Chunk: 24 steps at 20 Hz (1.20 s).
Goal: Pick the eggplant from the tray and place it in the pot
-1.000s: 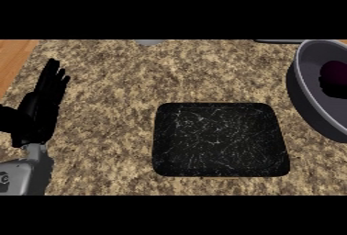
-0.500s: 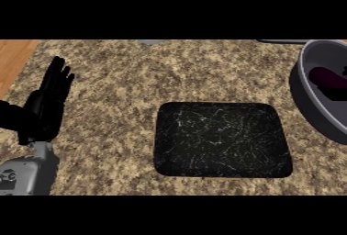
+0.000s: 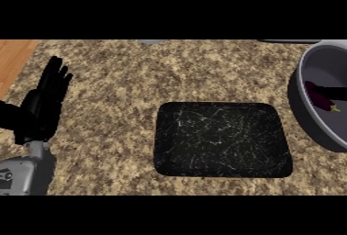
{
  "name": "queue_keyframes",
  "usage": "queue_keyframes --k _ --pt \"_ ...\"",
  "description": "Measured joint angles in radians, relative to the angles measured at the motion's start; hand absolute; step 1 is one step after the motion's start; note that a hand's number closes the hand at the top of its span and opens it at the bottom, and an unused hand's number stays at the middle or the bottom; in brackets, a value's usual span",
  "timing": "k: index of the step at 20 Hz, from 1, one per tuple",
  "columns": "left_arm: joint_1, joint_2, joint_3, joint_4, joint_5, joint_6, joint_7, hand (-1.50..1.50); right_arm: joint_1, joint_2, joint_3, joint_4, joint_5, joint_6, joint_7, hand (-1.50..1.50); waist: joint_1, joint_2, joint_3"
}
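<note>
Speckled granite counter (image 3: 169,69), wooden floor (image 3: 13,53)

The dark purple eggplant (image 3: 321,97) lies inside the grey pot (image 3: 305,114), right of the black tray (image 3: 222,139).

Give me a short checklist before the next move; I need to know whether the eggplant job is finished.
1. Eggplant lies inside the pot: ok.
2. Tray holds nothing: ok.
3. Left hand open, resting at the view's left with fingers up, holding nothing: ok.
4. Right hand clear of the pot: not yet, its fingers are still inside.
5. Pot standing fully on the counter: cannot tell, the view's right edge cuts it off.
</note>
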Motion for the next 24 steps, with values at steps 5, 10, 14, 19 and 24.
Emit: queue_keyframes --k 5,10,14,19,24 --pt "-0.008 0.005 0.007 0.003 -0.002 0.000 0.001 0.00 -0.007 -0.053 -0.103 0.044 -0.116 0.100 -0.081 -1.50 -0.007 -0.002 -0.001" --pt "0.000 -0.003 0.001 -0.006 -0.006 0.006 0.012 0.00 0.030 -0.146 -0.169 0.095 -0.188 0.211 -0.131 -1.50 -0.010 -0.004 -0.002" --pt "-0.011 0.003 0.011 0.010 -0.007 0.001 0.006 0.00 0.071 -0.216 -0.195 0.125 -0.224 0.309 -0.157 -1.50 -0.015 -0.005 -0.002" --pt "0.005 -0.003 0.010 0.001 -0.010 0.001 0.003 0.00 0.138 -0.298 -0.216 0.150 -0.254 0.418 -0.193 -1.50 -0.016 -0.005 -0.001" --pt "0.002 -0.016 0.005 0.003 -0.015 0.008 -0.004 0.00 0.183 -0.339 -0.215 0.163 -0.262 0.474 -0.217 -1.50 -0.014 -0.005 -0.001"
